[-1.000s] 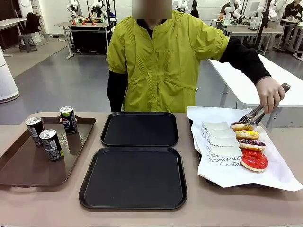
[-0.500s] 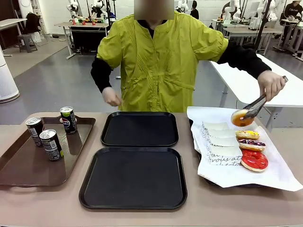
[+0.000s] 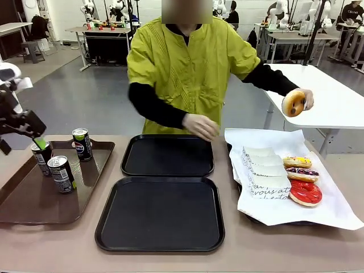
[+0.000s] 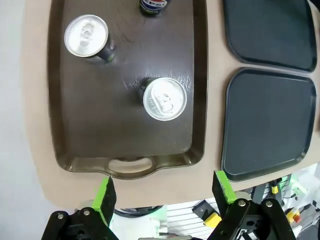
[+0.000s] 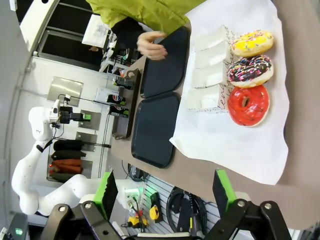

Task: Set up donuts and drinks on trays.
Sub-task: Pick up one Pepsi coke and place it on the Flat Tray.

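The left gripper (image 4: 164, 192), fingers spread wide, hung near the cans (image 4: 165, 99). The right gripper (image 5: 164, 190) was spread too. Upper right, a hand (image 3: 307, 99) held a donut (image 3: 294, 103), maybe with tongs.

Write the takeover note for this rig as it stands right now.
Left gripper: open, empty, above the near end of the brown tray.
Right gripper: open, empty, clear of everything on the table.
Three cans stand on the brown tray. Three donuts lie on the white paper beside empty sleeves. The person's raised hand holds a fourth donut in the air; the other hand hovers over the far black tray.
Done: nothing. The far and near black tray are bare.
Left: donuts and cans onto both.
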`<control>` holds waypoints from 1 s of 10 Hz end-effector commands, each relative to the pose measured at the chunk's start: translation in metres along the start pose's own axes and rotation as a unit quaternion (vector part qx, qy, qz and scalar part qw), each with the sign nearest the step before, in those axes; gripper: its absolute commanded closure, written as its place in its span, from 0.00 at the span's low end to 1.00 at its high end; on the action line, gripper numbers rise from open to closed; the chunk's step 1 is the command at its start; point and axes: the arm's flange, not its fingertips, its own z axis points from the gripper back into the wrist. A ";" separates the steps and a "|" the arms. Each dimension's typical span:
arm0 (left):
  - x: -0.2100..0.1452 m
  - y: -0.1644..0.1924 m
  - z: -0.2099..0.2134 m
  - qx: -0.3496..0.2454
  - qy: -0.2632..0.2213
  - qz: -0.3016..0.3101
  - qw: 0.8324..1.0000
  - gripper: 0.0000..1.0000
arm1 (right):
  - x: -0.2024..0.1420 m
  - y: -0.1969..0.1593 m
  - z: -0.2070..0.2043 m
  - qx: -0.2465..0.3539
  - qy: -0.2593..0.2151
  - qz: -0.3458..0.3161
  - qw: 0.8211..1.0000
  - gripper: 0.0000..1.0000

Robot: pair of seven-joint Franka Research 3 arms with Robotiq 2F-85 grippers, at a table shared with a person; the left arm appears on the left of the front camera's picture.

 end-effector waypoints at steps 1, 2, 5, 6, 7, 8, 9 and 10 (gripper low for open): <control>0.018 -0.018 -0.010 0.036 0.000 0.002 0.999 0.00 | 0.000 -0.001 0.000 0.000 -0.003 0.001 1.000 0.00; 0.025 -0.024 -0.021 0.048 0.004 0.007 0.999 0.00 | 0.000 -0.001 0.000 0.000 -0.003 0.001 1.000 0.00; 0.017 -0.024 -0.025 0.033 0.006 0.000 0.999 0.00 | 0.000 -0.001 0.000 0.000 -0.003 0.001 1.000 0.00; 0.017 -0.024 -0.025 0.033 0.006 0.000 0.999 0.00 | 0.000 -0.001 0.000 0.000 -0.003 0.001 1.000 0.00; 0.017 -0.024 -0.025 0.033 0.006 0.000 0.999 0.00 | 0.000 -0.001 0.000 0.000 -0.003 0.001 1.000 0.00; 0.017 -0.024 -0.025 0.033 0.006 0.000 0.999 0.00 | 0.000 -0.001 0.000 0.000 -0.003 0.001 1.000 0.00; 0.017 -0.024 -0.025 0.033 0.006 0.000 0.999 0.00 | 0.000 -0.001 0.000 0.000 -0.003 0.001 1.000 0.00; 0.020 -0.025 -0.029 0.033 0.003 0.009 0.999 0.00 | 0.000 -0.001 0.000 0.000 -0.003 0.001 1.000 0.00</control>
